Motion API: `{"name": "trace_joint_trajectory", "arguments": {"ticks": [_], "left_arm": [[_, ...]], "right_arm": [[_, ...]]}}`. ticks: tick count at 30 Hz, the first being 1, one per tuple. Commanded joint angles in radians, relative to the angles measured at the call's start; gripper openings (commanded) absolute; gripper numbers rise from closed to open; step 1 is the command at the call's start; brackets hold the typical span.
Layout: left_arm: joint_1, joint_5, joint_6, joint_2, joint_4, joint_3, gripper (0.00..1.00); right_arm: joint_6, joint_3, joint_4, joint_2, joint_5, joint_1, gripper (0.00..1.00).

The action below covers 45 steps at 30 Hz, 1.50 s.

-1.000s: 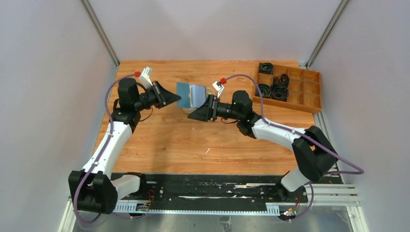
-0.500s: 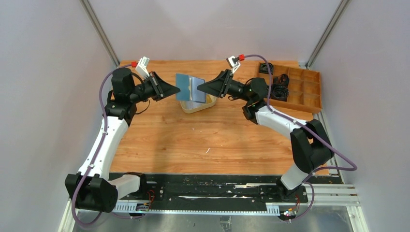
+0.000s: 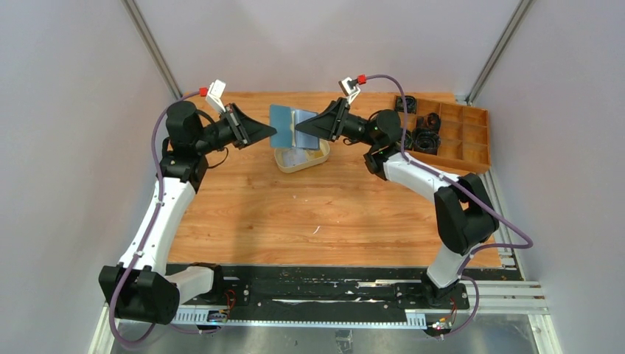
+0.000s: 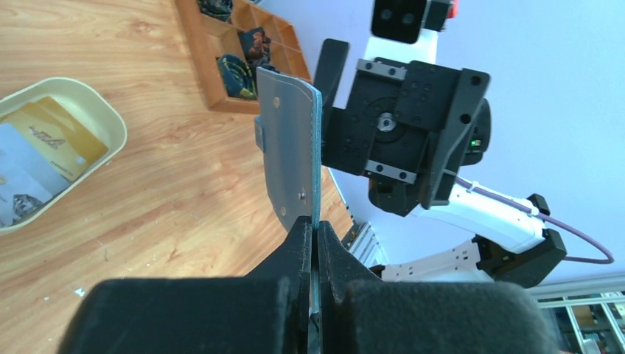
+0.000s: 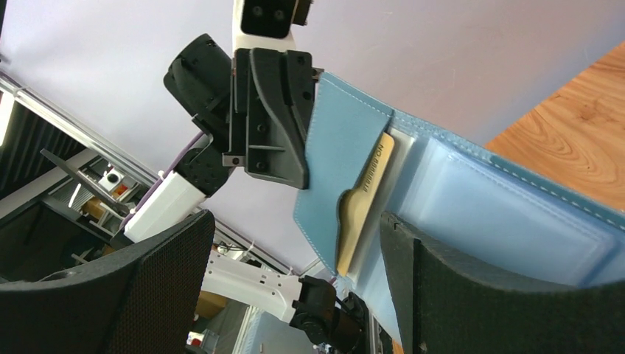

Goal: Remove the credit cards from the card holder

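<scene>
The blue card holder (image 3: 282,125) hangs open in the air above the cream oval tray (image 3: 321,156). My left gripper (image 3: 271,135) is shut on its left edge; the left wrist view shows the holder edge-on (image 4: 289,147) clamped between the jaws (image 4: 315,230). My right gripper (image 3: 299,130) is open at the holder's right side. In the right wrist view a yellow credit card (image 5: 365,199) sticks out of a pocket of the holder (image 5: 479,206), between my spread fingers (image 5: 140,287). A yellow card (image 4: 59,136) and a whitish card (image 4: 18,177) lie in the tray (image 4: 110,122).
A wooden compartment box (image 3: 449,134) with black coiled items stands at the back right; it also shows in the left wrist view (image 4: 236,59). The enclosure's pale walls stand close on both sides and behind.
My right gripper has risen from below the card holder and swung to its right side, facing the open pockets. My left gripper has carried the holder slightly up and back.
</scene>
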Motion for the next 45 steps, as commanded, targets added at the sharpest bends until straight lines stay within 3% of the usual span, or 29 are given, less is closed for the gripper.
{"name": "trace_joint_trajectory", "arguments": {"ticks": [1,27,40,45], "left_arm": [[-0.003,0.046,-0.053,-0.023,0.097,0.033,0.00],[-0.002,0.063,-0.061,0.003,0.123,0.037,0.00],[-0.001,0.068,0.007,-0.012,0.026,0.030,0.00],[0.002,0.068,0.029,-0.023,-0.005,0.024,0.00]], "right_arm": [[0.007,0.040,0.026,0.013,-0.028,-0.005,0.86],[0.101,0.066,0.092,-0.007,-0.038,0.101,0.84],[0.095,0.073,0.082,-0.009,-0.036,0.097,0.38],[0.090,0.060,0.082,-0.023,-0.031,0.083,0.35]]}}
